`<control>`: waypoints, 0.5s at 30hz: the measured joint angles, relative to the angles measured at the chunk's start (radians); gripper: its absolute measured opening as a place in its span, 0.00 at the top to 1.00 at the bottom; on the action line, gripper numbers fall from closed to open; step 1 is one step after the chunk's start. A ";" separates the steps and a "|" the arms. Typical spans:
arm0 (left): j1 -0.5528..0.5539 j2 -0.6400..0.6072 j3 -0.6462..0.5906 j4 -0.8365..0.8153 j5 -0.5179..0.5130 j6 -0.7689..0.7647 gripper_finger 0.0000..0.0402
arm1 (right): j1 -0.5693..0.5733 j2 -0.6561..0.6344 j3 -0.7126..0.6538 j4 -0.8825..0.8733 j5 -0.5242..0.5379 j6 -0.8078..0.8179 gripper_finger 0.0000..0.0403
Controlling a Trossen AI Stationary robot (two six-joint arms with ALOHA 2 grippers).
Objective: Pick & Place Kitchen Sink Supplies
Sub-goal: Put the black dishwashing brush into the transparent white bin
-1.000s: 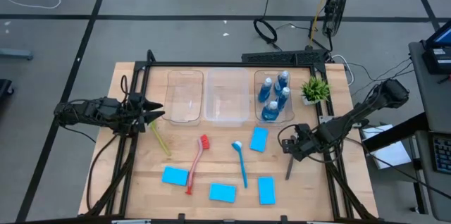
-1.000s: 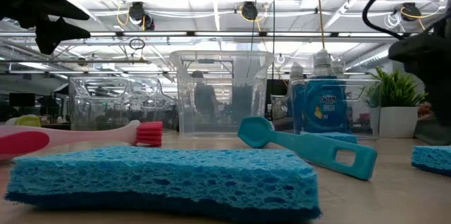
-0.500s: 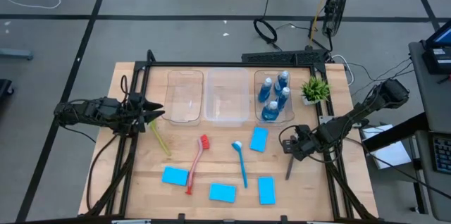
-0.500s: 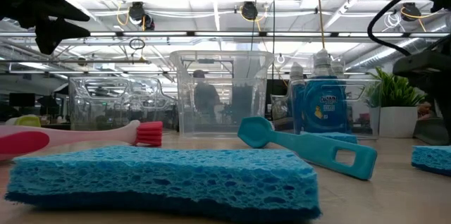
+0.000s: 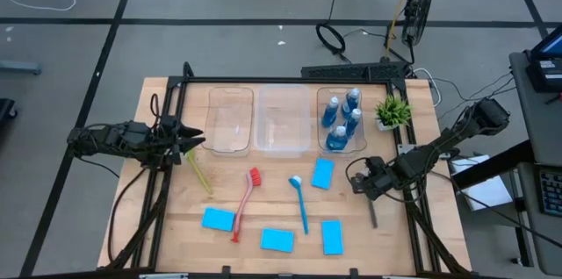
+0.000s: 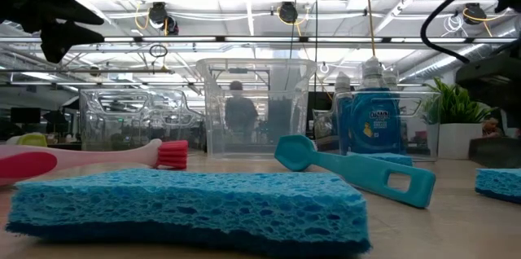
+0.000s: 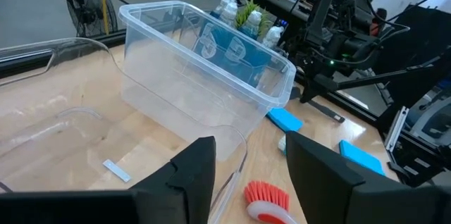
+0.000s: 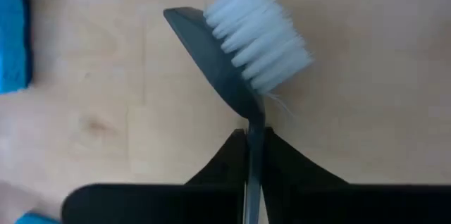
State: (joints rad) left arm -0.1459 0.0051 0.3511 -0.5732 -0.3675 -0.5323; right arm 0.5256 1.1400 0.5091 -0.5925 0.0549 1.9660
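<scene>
Grey brush [image 8: 243,37] held by its handle above the right side of the table [image 5: 167,226], near the blue sponges [image 5: 322,173]. Seemingly the lifting step; next, carrying toward an empty bin [image 5: 283,121]. Right gripper [image 5: 372,180] closed tight on the handle. Left gripper [image 7: 243,164] waiting at far left, fingers apart, holding nothing.

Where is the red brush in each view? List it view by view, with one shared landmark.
High view: red brush, mid-table, before the bins.
Low view: left side, bristles toward centre.
Left wrist view: bristles only, near the middle bin.
Right wrist view: not in it.
Landmark: that empty middle bin.
</scene>
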 joint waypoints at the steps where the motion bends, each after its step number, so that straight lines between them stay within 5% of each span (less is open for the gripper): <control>1: 0.000 0.000 0.000 0.000 0.000 -0.001 0.56 | 0.000 0.000 0.000 0.012 -0.017 -0.007 0.97; 10: 0.000 0.000 0.000 0.000 0.000 -0.001 0.50 | 0.000 -0.001 0.000 0.186 -0.054 -0.116 0.97; 15: 0.000 0.000 0.000 0.001 0.000 -0.001 0.48 | 0.000 -0.006 0.000 0.361 0.026 -0.235 0.97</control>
State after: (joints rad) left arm -0.1462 0.0051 0.3511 -0.5724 -0.3672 -0.5331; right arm 0.5259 1.1339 0.5095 -0.2316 0.0810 1.7307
